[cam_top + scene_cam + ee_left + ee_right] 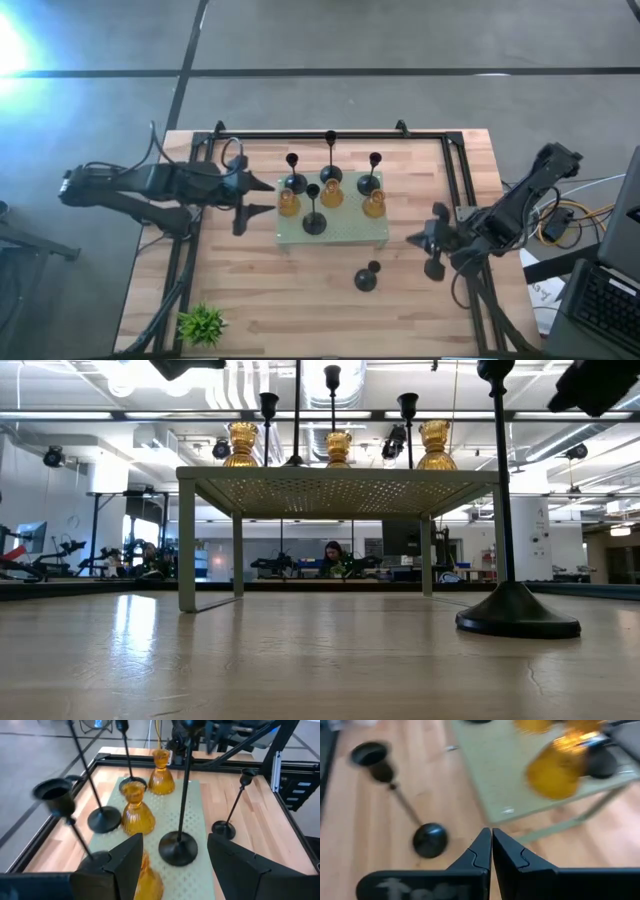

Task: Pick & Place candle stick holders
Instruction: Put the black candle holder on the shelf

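Note:
Three amber candle stick holders and several black ones stand upright on the pale green perforated stand at mid table. One more black holder stands by its round base on the wood nearer the front. My left gripper hovers open at the stand's left edge; in its wrist view a black holder's base shows beyond the fingers. My right gripper is shut, right of the stand and of the lone black holder.
A black frame runs along the table's far edge and down both sides. A small green plant sits at the front left corner. Bare wood lies in front of the stand. The stand rests on thin legs.

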Tool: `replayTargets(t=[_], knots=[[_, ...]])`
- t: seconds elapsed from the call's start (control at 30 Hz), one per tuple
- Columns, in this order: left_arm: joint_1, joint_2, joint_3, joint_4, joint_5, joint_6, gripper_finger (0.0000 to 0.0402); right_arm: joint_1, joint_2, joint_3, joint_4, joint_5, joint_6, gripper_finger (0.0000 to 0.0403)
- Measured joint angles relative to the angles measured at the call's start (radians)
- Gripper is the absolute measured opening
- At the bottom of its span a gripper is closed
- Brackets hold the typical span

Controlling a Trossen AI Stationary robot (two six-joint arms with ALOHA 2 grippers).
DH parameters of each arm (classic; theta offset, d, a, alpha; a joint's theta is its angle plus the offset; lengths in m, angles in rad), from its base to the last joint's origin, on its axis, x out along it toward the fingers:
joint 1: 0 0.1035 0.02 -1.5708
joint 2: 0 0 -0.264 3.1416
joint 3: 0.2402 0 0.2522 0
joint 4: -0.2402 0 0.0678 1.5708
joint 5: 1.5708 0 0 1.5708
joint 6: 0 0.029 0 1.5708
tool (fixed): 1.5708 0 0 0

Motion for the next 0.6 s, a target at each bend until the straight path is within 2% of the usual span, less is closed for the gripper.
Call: replayTargets(t=[0.2, 0.4, 0.6], knots=[[-0.001, -0.075, -0.014, -0.029, -0.057, -0.003, 0.0227, 0.066, 0.084, -0.079, 0.171, 0.004, -0.022, 0.0008], [0.000, -0.132, -0.037, -0.038, -0.086, -0.022, 0.0227, 0.075, 0.204, -0.143, 0.312, 0.025, -0.021, 0.0008], [0.000, -0.173, -0.069, -0.035, -0.093, -0.038, 0.0227, 0.076, 0.300, -0.147, 0.346, 0.001, 0.024, 0.0029]])
